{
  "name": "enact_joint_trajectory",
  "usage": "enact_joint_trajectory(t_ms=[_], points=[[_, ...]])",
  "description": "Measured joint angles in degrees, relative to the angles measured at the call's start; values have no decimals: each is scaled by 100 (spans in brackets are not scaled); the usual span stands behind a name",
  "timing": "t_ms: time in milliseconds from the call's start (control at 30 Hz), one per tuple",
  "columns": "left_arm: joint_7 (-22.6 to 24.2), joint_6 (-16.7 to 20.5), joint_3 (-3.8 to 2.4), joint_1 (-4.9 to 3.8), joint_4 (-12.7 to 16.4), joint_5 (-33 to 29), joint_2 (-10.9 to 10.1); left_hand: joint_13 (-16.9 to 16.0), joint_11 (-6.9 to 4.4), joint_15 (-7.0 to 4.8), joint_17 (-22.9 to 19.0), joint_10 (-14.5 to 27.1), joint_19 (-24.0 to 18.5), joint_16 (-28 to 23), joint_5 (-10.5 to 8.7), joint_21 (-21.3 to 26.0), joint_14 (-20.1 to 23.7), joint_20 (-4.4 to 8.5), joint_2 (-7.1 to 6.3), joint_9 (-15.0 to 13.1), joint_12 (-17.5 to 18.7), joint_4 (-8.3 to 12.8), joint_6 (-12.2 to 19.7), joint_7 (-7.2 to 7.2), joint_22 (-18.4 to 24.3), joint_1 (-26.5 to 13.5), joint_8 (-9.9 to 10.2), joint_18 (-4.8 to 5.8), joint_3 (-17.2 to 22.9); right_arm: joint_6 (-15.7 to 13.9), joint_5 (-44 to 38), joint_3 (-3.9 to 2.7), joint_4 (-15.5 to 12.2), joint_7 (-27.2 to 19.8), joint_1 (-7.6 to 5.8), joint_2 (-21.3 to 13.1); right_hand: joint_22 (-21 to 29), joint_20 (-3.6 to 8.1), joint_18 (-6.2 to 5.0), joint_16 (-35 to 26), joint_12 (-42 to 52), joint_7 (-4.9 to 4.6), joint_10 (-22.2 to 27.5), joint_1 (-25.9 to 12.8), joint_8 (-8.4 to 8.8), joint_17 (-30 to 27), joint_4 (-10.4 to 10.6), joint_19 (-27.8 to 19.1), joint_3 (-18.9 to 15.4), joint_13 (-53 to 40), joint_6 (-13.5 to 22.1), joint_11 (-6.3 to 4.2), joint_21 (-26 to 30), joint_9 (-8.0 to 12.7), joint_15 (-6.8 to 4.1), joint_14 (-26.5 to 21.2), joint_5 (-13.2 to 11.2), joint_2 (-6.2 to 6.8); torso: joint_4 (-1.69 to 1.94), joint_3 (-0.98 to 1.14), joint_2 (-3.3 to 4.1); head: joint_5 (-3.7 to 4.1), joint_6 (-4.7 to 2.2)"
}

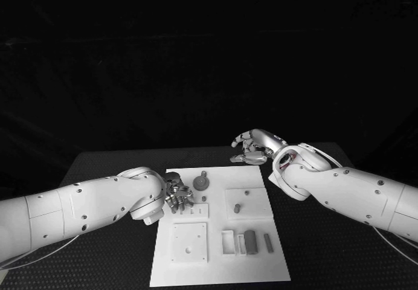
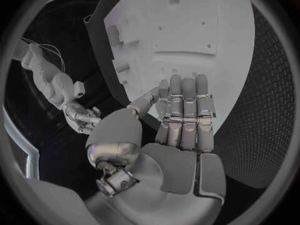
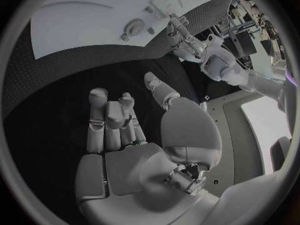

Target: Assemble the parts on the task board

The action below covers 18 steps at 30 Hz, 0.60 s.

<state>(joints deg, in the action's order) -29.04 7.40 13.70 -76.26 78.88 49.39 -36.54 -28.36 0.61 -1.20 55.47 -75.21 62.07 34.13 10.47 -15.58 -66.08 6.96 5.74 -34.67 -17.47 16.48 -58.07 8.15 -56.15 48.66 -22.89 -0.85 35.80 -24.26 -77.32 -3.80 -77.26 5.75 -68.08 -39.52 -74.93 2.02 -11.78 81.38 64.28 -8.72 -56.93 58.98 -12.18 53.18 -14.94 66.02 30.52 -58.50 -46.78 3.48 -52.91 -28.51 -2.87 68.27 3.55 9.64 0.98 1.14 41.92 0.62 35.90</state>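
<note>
The white task board [image 1: 218,266] lies in the middle of the black table. On it stand a round knobbed part [image 1: 203,181] and a short peg [image 1: 237,208]; two grey bars [image 1: 250,241] lie beside a white frame [image 1: 228,242]. My left hand [image 1: 179,193] hovers at the board's left edge, fingers stretched out side by side [image 2: 184,110], holding a small grey part between thumb and forefinger. My right hand [image 1: 255,148] hangs over the bare table just beyond the board's far right corner, fingers loosely bent [image 3: 112,120], thumb apart, nothing in it. The board [image 3: 81,20] and the knobbed part [image 3: 133,26] lie ahead of that hand.
A square white plate with holes [image 1: 190,241] sits on the board's near left, a smaller one [image 1: 199,211] just above it, and a raised square [image 1: 246,202] around the peg. Black table [image 1: 331,254] surrounds the board on all sides.
</note>
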Motion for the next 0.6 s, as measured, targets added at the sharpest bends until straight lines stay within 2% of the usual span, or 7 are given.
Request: enact_joint_trajectory(t_ms=[300, 600], points=[[-39, -38, -4, 4, -18, 159, 44, -1, 1, 0, -5, -1, 0, 0, 0, 0, -1, 0, -15, 0, 0, 1, -9, -11, -13, -19, 10, 0, 1, 3, 19, 0, -5, 1, 0, -1, 0, -1, 0, 0, 0, 7, 0, 0, 0, -1, 17, -1, -16, 6, 12, 0, 0, 0, 0, 0, 0, 0, 10, 0, -1, 9, 39], [-73, -88, -4, 63, -30, 370, 91, -5, 2, 0, -5, -3, -1, 22, 0, 0, -1, -1, -36, -1, 0, 3, -16, -22, -20, -40, 11, 0, 33, 9, 31, -2, -9, 4, -1, -6, 0, -9, 0, 0, 0, 0, 0, 0, 0, -1, 17, -9, -16, 11, 21, 0, 0, 0, 0, 0, 0, 0, 6, 2, -3, 13, 54]])
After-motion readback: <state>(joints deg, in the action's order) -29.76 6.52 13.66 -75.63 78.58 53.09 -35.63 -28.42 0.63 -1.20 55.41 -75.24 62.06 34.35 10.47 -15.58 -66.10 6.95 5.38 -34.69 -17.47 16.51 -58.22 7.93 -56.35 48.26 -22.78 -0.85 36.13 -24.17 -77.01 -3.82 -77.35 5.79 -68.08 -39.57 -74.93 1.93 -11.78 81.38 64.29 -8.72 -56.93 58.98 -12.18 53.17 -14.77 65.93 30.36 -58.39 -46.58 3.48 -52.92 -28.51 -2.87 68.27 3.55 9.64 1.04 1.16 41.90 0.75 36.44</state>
